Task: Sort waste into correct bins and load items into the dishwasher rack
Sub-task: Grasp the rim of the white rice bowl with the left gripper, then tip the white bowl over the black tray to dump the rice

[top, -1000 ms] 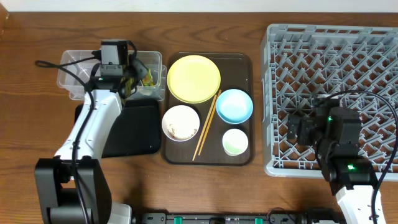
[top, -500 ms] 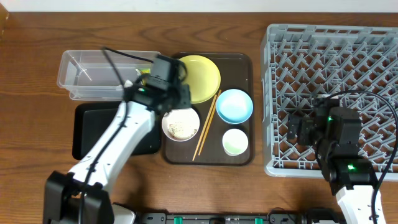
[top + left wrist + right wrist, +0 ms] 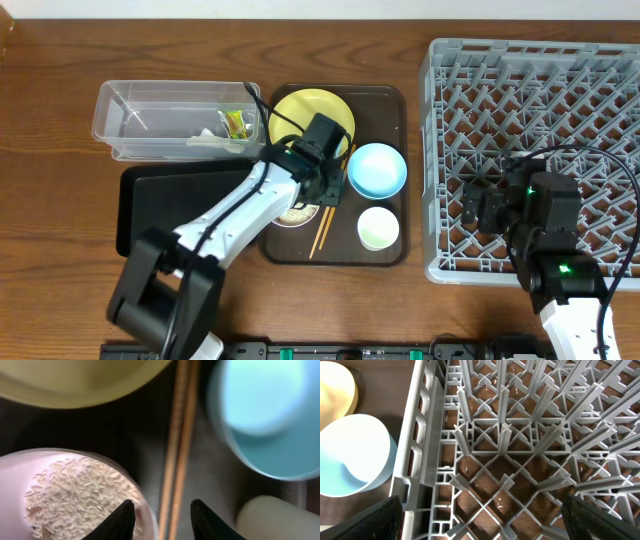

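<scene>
My left gripper [image 3: 162,517] is open and hovers low over the brown tray. Its fingertips straddle the wooden chopsticks [image 3: 179,450] without touching them. The left fingertip sits over the rim of the white bowl [image 3: 75,492], which holds rice crumbs. Around it lie the yellow plate [image 3: 300,115], the light blue bowl [image 3: 378,168] and the pale cup [image 3: 379,228]. The yellow-green wrapper [image 3: 236,122] lies in the clear box [image 3: 150,120] with white scraps. My right gripper [image 3: 480,527] stands wide open, empty, over the grey dishwasher rack [image 3: 540,90].
The brown tray [image 3: 395,100] carries all the dishes. The flat black tray [image 3: 170,205] lies in front of the clear box, left of the brown tray. The left arm stretches diagonally across the black tray's right corner. The rack's upright pegs surround the right gripper.
My left arm has swung right from above the clear box to the brown tray and now sits over the chopsticks. The wrapper stayed behind in the box. The right arm has not moved.
</scene>
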`<action>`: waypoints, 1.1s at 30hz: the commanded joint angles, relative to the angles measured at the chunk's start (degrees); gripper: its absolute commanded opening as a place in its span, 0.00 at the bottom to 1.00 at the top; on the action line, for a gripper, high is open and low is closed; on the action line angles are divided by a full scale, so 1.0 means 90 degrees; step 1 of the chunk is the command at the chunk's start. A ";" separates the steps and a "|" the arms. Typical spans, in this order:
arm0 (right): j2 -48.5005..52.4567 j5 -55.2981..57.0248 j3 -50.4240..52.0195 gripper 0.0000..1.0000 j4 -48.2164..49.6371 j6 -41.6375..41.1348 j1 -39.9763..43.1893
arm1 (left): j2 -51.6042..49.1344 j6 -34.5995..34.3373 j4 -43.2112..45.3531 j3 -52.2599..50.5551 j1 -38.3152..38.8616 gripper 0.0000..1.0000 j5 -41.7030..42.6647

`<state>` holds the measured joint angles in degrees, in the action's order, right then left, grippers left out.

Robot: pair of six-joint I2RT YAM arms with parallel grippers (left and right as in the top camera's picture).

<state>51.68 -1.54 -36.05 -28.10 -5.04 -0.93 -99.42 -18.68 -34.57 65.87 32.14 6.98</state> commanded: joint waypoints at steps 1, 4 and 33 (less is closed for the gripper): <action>-0.0032 -0.0029 -0.0143 0.99 -0.0005 -0.0058 0.0070 | -0.0253 -0.0226 -0.0041 -0.0092 -0.0002 0.39 -0.0505; -0.0032 -0.0029 -0.0141 0.99 -0.0005 -0.0058 0.0070 | -0.0413 -0.0240 -0.0041 -0.0092 -0.0002 0.39 -0.0563; -0.0032 -0.0024 -0.0143 0.99 0.0000 -0.0053 0.0070 | 0.0653 -0.0335 -0.0459 -0.0053 -0.0070 0.06 0.0155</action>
<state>51.68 -1.54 -36.05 -28.10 -5.04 -0.93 -98.17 -21.21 -37.82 65.58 32.27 6.92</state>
